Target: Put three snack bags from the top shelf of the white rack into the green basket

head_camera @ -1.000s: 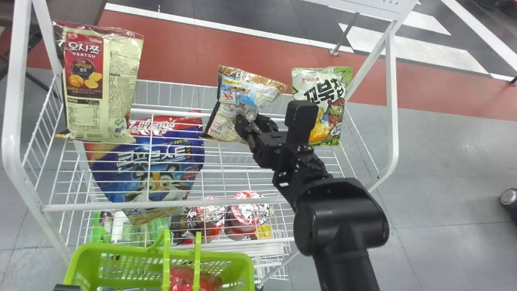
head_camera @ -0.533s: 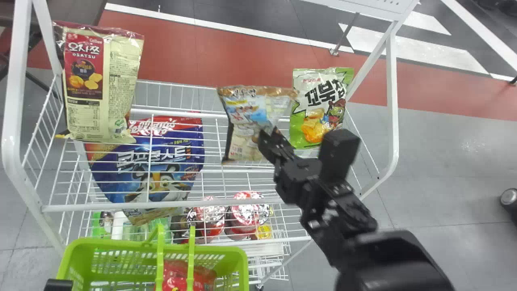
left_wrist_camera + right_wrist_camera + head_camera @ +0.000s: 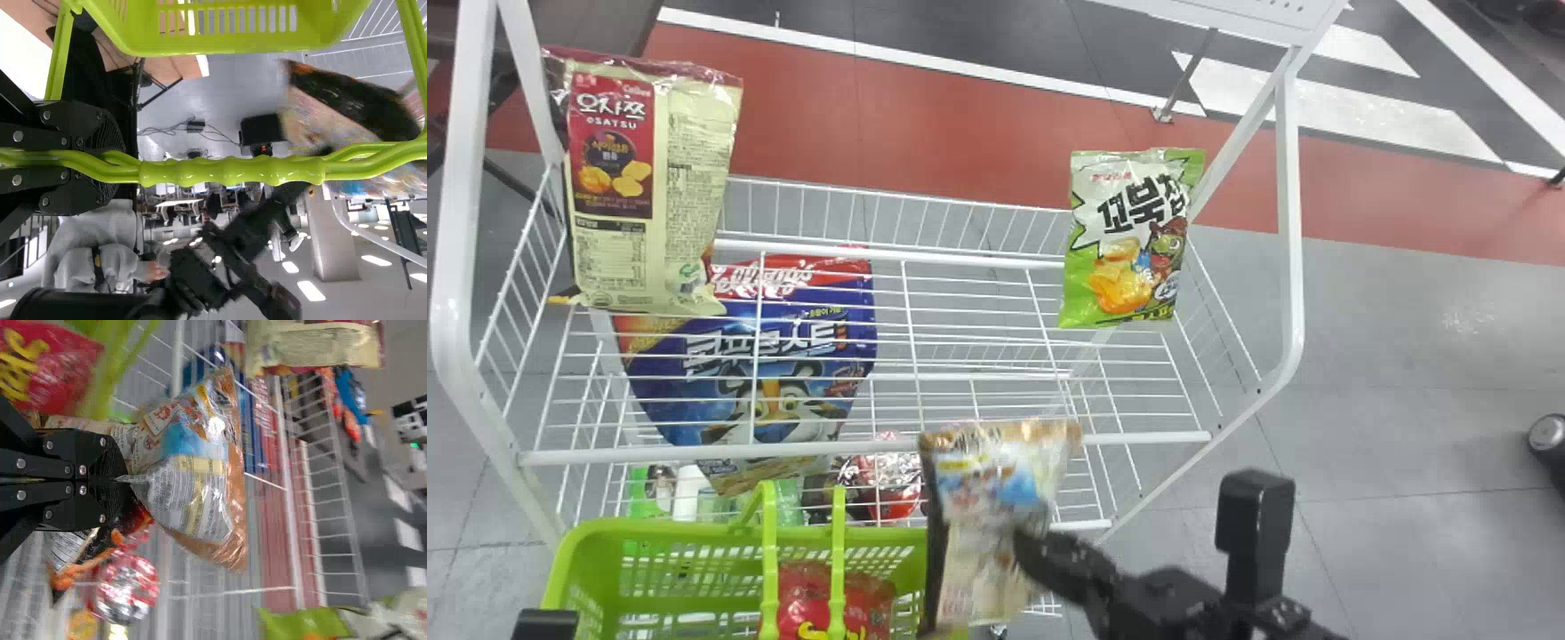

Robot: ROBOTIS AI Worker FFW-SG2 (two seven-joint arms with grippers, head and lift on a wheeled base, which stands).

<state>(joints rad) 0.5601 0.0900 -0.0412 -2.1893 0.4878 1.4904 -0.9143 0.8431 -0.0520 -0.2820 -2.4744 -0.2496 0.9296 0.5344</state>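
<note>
Head view: transfer step, your right hand clamped on a snack bag near the basket; centre it inside, left hand gripping the handle, then release.

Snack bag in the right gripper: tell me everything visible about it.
The snack bag is a glossy, creased film pouch, somewhat puffed, with an orange-brown end, blue and pale printed panels and a dark strip down one side. The right gripper is shut on it, puckering the film. It is held roughly upright, orange-brown end up, before the white rack. In the head view it overlaps the green basket's right end; whether they touch is unclear.
</note>
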